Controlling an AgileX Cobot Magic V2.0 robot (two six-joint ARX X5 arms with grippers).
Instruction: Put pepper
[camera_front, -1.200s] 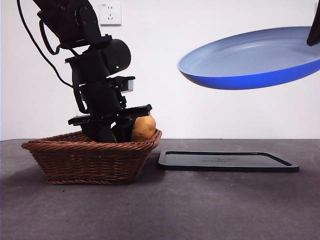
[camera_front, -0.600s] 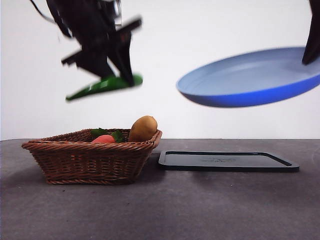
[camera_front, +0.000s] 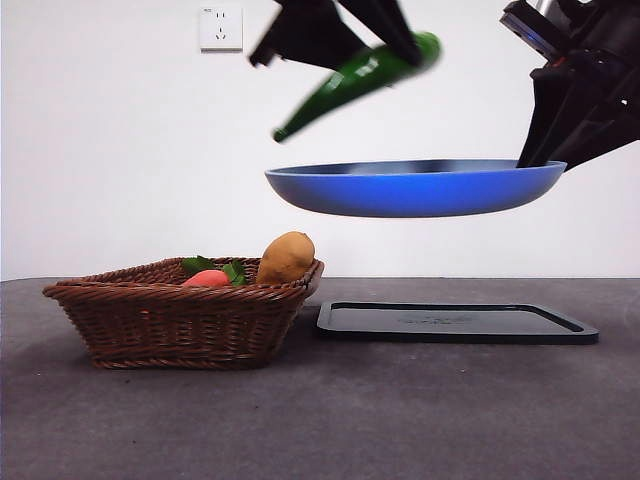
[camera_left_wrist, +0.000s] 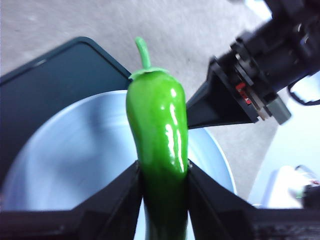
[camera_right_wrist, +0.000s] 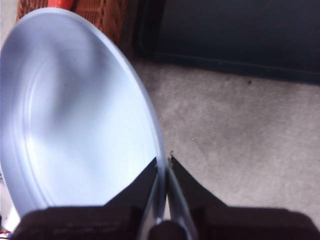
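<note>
The pepper (camera_left_wrist: 159, 150) looks light, stiff and glossy, so likely slippery (a smooth skin gives black jaws little bite). Its long, slender shape suits a hold across the thick middle, and that is where the left gripper (camera_left_wrist: 162, 170) has it: both jaws press its sides, with the stem end sticking out past them.

In the front view the pepper (camera_front: 358, 82) hangs high above the table, tilted with the stem end higher, directly over the blue plate (camera_front: 415, 187) and clear of it. The left arm reaches in from the top edge, its gripper (camera_front: 385, 45) pointing down at a slant.

The right gripper (camera_right_wrist: 163, 167) is pinched tight on the plate's rim (camera_right_wrist: 150, 130), holding the plate level in the air above the black tray (camera_front: 457, 322). That arm comes in from the upper right corner.

The basket (camera_front: 185, 318) sits on the table to the side, with a potato (camera_front: 286, 257) and a red vegetable (camera_front: 208, 278) inside.
</note>
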